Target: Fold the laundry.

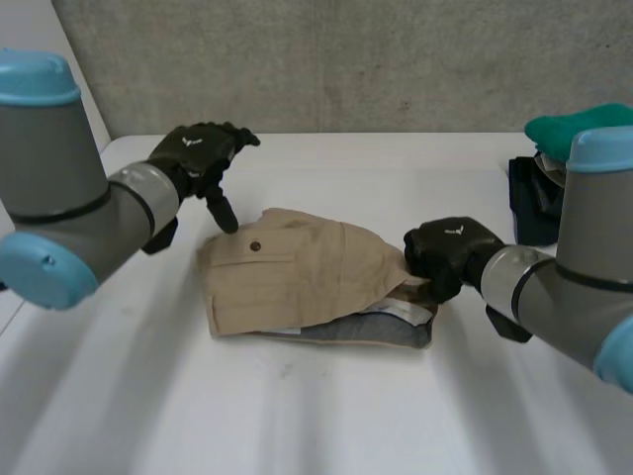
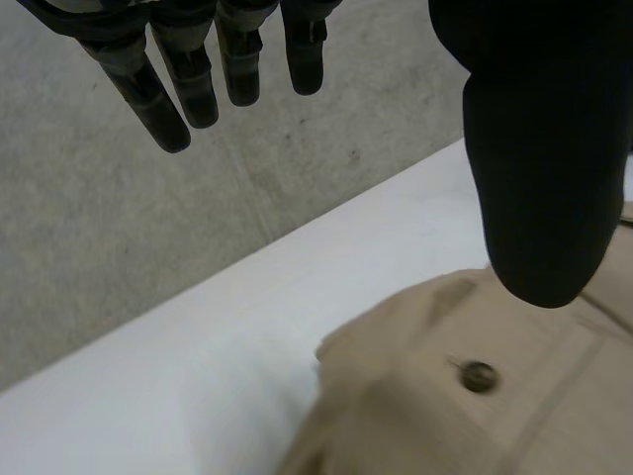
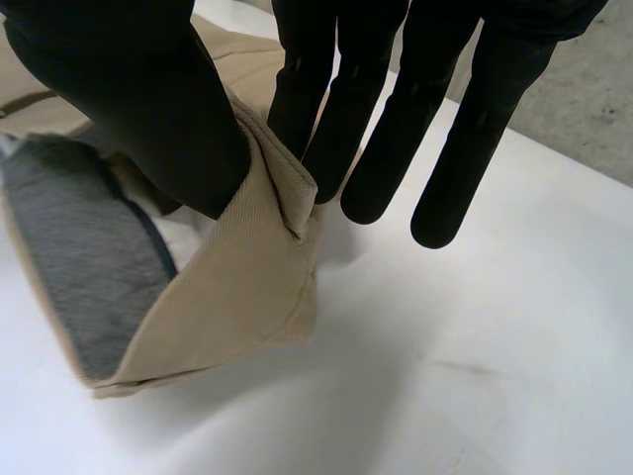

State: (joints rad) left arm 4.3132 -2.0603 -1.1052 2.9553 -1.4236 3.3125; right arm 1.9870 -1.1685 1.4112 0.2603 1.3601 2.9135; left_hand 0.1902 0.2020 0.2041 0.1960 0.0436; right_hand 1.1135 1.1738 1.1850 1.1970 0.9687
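Folded tan trousers (image 1: 297, 272) with a grey lining lie at the middle of the white table (image 1: 326, 406). My left hand (image 1: 198, 153) hovers open just above their far left corner, fingers (image 2: 188, 84) straight and spread, thumb hanging over the buttoned pocket (image 2: 480, 376). My right hand (image 1: 445, 252) is at the trousers' right edge, shut on a fold of the tan cloth (image 3: 267, 208), which is pinched between the thumb (image 3: 148, 109) and straight fingers (image 3: 336, 119). The grey lining (image 3: 89, 267) shows beside that pinched fold.
A stack of folded clothes (image 1: 539, 193), dark blue with a green piece (image 1: 569, 124) on top, sits at the table's far right edge behind my right arm. A grey wall (image 1: 346, 59) runs behind the table.
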